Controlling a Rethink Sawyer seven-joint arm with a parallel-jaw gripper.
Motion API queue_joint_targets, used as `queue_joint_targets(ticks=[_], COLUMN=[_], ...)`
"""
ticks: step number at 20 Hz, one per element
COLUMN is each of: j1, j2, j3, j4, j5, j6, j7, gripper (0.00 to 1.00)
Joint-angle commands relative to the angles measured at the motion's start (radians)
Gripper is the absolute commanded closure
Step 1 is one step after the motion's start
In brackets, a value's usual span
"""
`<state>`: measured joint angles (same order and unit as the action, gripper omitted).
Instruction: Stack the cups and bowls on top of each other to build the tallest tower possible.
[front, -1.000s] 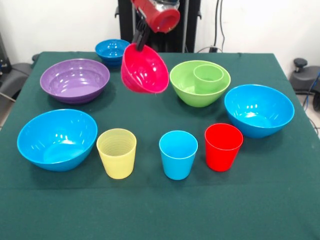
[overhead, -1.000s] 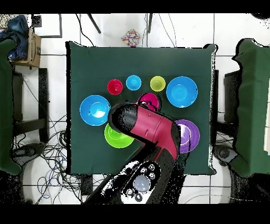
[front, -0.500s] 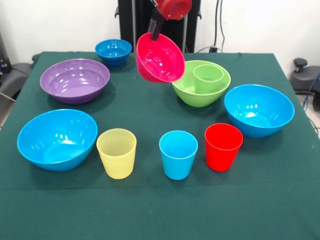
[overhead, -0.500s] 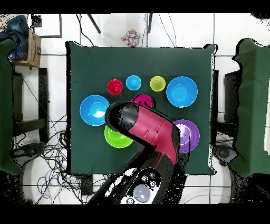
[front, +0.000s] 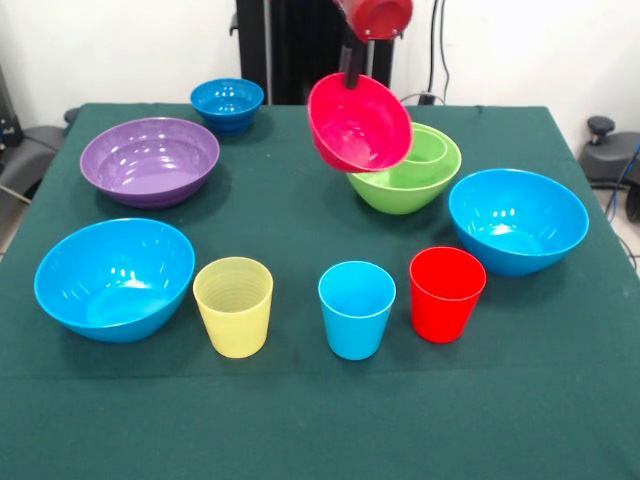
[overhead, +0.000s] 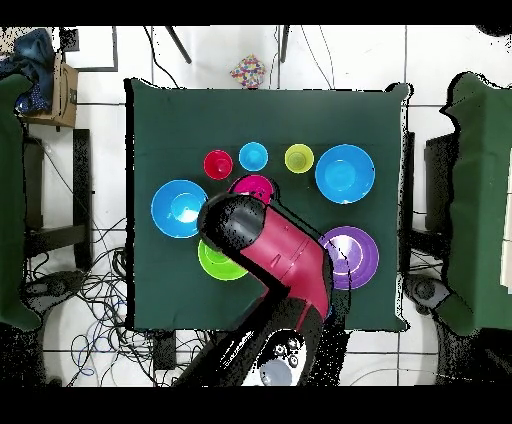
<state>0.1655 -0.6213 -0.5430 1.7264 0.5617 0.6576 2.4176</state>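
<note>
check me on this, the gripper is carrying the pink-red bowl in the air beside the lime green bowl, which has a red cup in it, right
Not quite: the cup in the lime green bowl is green, not red. The front view shows it; the red cup stands on the table. The gripper does hold the pink-red bowl in the air.

No writing to call out here: nothing legible shows in either view, no label, brand, number or sign.
</note>
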Motion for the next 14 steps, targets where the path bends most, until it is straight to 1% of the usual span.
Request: queue_joint_targets(ticks=[1, 3, 8, 10, 14], j1=[-0.032, -0.037, -0.097, -0.119, -0.195], j2=[-0.027, -0.036, -0.077, -0.088, -0.119], j3=[0.208, 0.23, 0.35, 0.38, 0.467], j4=[0.164, 0.19, 0.289, 0.309, 0.364], j5=[0.12, 0.142, 0.203, 0.202, 0.187], j6=[-0.149, -0.193, -0.351, -0.379, -0.468], j7=[0.17, 0.156, 0.103, 0.094, 0.077], gripper=[1.0, 1.0, 1.0, 1.0, 1.0])
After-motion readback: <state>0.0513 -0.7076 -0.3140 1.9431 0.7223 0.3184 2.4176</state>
